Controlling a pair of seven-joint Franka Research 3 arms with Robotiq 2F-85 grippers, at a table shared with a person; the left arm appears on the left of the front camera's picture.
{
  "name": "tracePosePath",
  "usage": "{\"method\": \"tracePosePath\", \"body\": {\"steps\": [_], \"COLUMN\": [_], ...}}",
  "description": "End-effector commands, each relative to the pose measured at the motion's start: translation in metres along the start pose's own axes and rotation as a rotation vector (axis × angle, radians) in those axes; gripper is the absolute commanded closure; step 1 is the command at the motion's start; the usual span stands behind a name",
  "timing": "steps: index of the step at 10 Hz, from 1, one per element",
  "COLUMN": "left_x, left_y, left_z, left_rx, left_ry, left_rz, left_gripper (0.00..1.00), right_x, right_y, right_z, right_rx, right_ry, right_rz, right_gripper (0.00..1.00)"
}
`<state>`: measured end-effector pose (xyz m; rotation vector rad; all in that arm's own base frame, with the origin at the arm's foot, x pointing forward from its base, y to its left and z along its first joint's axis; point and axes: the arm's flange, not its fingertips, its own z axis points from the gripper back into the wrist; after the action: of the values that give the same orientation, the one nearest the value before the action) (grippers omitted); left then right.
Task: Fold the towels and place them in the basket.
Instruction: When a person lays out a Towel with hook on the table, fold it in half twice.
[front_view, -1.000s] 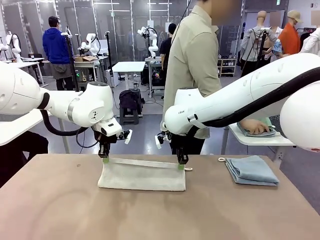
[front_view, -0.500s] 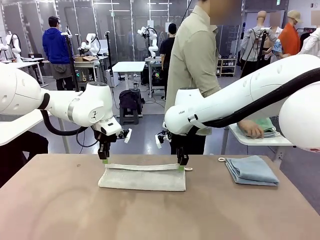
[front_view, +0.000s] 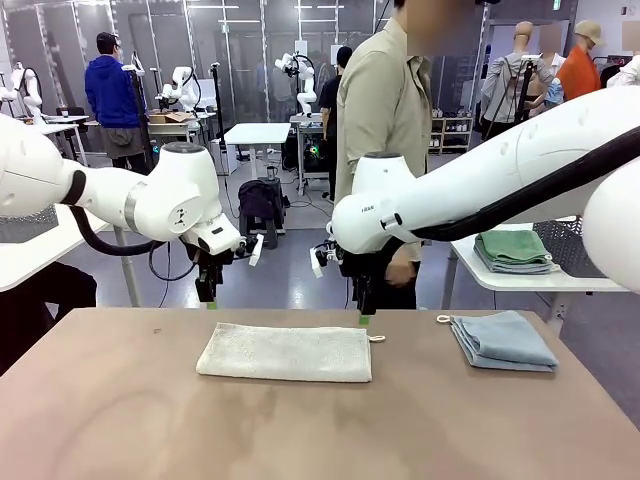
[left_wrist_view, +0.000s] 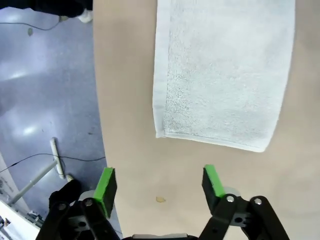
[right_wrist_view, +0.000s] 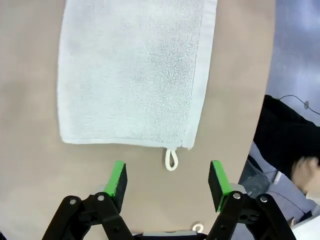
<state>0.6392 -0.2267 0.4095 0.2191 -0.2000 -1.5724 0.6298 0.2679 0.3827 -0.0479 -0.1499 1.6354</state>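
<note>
Presently, the task stands partly done. A cream towel (front_view: 285, 352) lies flat at the middle of the table (front_view: 120, 420), folded into a long strip, with its loop (front_view: 377, 338) at the 3 o'clock end. By its length it probably needs at least one more fold. At 3 o'clock from it, apart from it and near the table's edge, a blue towel (front_view: 503, 340) lies folded into a compact stack and appears ready to be moved. Neither of these is in a container. The left gripper (left_wrist_view: 160, 184) hovers above the table just off the strip's 9 o'clock end, its fingers spread and holding nothing. The right gripper (right_wrist_view: 167, 182) hovers likewise off the 3 o'clock end, over the loop, fingers spread and empty. At 2 o'clock, beyond the table, a side table (front_view: 500, 280) carries a folded green towel (front_view: 513, 245) on top of another grey-blue folded piece. Just at 3 o'clock from that pile stands what appears to be the mesh basket (front_view: 568, 238), partly hidden by the right arm, and its contents cannot be made out. Outstanding in my judgement: finishing the cream towel's folding, then putting the towels into the basket.
</note>
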Motion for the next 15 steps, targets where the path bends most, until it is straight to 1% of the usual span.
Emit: {"method": "tracePosePath", "body": {"steps": [1, 2, 3, 4, 5, 6, 7, 8, 9, 11, 12, 13, 14, 15], "left_x": [-0.013, -0.020, -0.032, -0.048, -0.065, -0.085, -0.106, -0.126, -0.141, -0.167, -0.177, -0.187, -0.193, -0.199], "left_y": [-0.035, -0.048, -0.061, -0.076, -0.089, -0.098, -0.103, -0.107, -0.109, -0.113, -0.114, -0.116, -0.118, -0.118], "left_z": [0.028, 0.050, 0.073, 0.099, 0.120, 0.137, 0.147, 0.153, 0.155, 0.155, 0.153, 0.154, 0.155, 0.155], "left_rx": [0.016, 0.001, -0.011, -0.006, -0.004, -0.008, -0.020, -0.035, -0.042, -0.038, -0.039, -0.034, -0.033, -0.037], "left_ry": [-0.068, -0.110, -0.160, -0.220, -0.264, -0.295, -0.338, -0.390, -0.431, -0.470, -0.481, -0.498, -0.513, -0.526], "left_rz": [-0.009, -0.008, 0.000, 0.016, 0.030, 0.041, 0.040, 0.030, 0.012, 0.015, 0.015, 0.016, 0.012, 0.011], "left_gripper": [0.02, 0.02, 0.02, 0.02, 0.02, 0.02, 0.02, 0.02, 0.02, 0.02, 0.02, 0.02, 0.02, 0.02], "right_x": [0.000, 0.002, 0.004, 0.008, 0.009, 0.004, -0.009, -0.021, -0.032, -0.048, -0.053, -0.060, -0.063, -0.065], "right_y": [0.036, 0.053, 0.072, 0.096, 0.115, 0.129, 0.135, 0.140, 0.145, 0.152, 0.154, 0.157, 0.158, 0.159], "right_z": [0.021, 0.038, 0.060, 0.090, 0.118, 0.142, 0.155, 0.159, 0.157, 0.143, 0.134, 0.128, 0.123, 0.116], "right_rx": [0.031, 0.085, 0.098, 0.084, 0.077, 0.039, 0.055, 0.102, 0.161, 0.367, 0.419, 0.394, 0.375, 0.349], "right_ry": [-0.008, -0.033, -0.061, -0.106, -0.183, -0.259, -0.324, -0.378, -0.375, -0.364, -0.365, -0.408, -0.455, -0.476], "right_rz": [-0.077, -0.137, -0.186, -0.256, -0.337, -0.521, -0.672, -0.818, -0.940, -1.143, -1.248, -1.372, -1.450, -1.513], "right_gripper": [0.18, 0.18, 0.18, 0.18, 0.18, 0.18, 0.18, 0.18, 0.18, 0.18, 0.18, 0.18, 0.18, 0.18]}}
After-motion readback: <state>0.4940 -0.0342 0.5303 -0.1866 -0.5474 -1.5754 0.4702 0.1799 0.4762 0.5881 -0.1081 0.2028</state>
